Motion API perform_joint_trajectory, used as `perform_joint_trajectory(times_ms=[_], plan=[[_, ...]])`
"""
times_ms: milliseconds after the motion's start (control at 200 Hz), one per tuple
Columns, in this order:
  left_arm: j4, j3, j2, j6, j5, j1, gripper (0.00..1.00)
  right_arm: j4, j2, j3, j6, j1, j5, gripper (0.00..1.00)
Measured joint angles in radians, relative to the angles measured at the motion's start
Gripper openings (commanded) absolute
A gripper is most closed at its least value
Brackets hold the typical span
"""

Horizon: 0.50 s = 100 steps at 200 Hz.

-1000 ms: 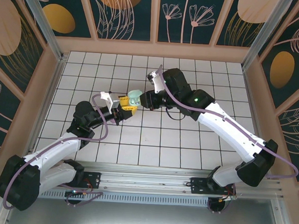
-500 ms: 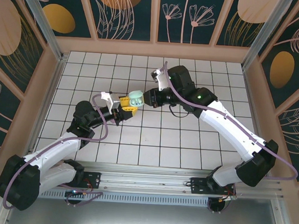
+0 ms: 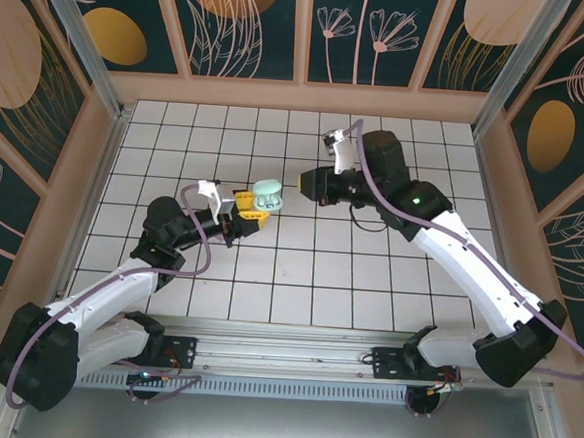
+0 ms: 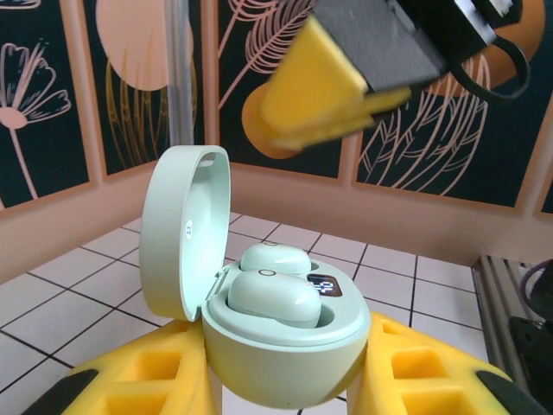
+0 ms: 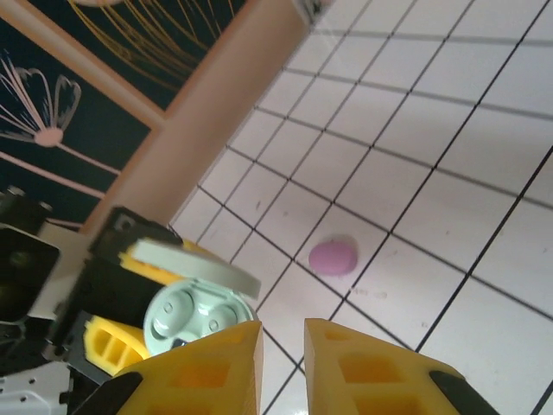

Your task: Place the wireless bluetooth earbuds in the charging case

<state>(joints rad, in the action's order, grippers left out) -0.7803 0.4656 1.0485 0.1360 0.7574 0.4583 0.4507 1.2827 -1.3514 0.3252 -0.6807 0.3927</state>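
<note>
My left gripper (image 3: pixel 250 207) is shut on the base of an open mint-green charging case (image 3: pixel 266 195), held above the tiles. In the left wrist view the case (image 4: pixel 285 346) sits between the yellow fingers (image 4: pixel 130 380), lid (image 4: pixel 177 229) tipped up to the left, with two pale mint earbuds (image 4: pixel 272 298) seated inside. My right gripper (image 3: pixel 309 186) hovers a short way right of the case; its yellow jaws (image 5: pixel 282 333) are nearly together with nothing between them. A pink-purple oval object lies on a white tile beyond the case (image 5: pixel 190 316).
The white tiled floor (image 3: pixel 368 284) is ringed by a low wooden wall (image 3: pixel 300 97) with floral panels behind. Both arm bases stand on the metal rail (image 3: pixel 283 354) at the near edge.
The right gripper has drawn back to the right, away from the case it was touching a second ago. The left gripper and the case have stayed where they were.
</note>
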Motion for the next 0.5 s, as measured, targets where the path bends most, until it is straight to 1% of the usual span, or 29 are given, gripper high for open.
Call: perform_joint_trajectory(times_ms=[105, 245, 350, 500], plan=[[-0.001, 0.018, 0.014, 0.000, 0.045, 0.000, 0.00, -0.014, 0.014, -0.023, 0.000, 0.001, 0.029, 0.20], [0.002, 0.048, 0.036, 0.000, 0.098, 0.000, 0.00, -0.034, 0.091, -0.071, -0.001, 0.000, 0.099, 0.20], [0.024, 0.072, 0.041, -0.004, 0.113, 0.000, 0.00, -0.037, 0.140, -0.089, 0.000, 0.000, 0.159, 0.20], [0.041, 0.077, 0.049, -0.004, 0.114, 0.000, 0.00, -0.035, 0.142, -0.085, -0.001, -0.010, 0.208, 0.22]])
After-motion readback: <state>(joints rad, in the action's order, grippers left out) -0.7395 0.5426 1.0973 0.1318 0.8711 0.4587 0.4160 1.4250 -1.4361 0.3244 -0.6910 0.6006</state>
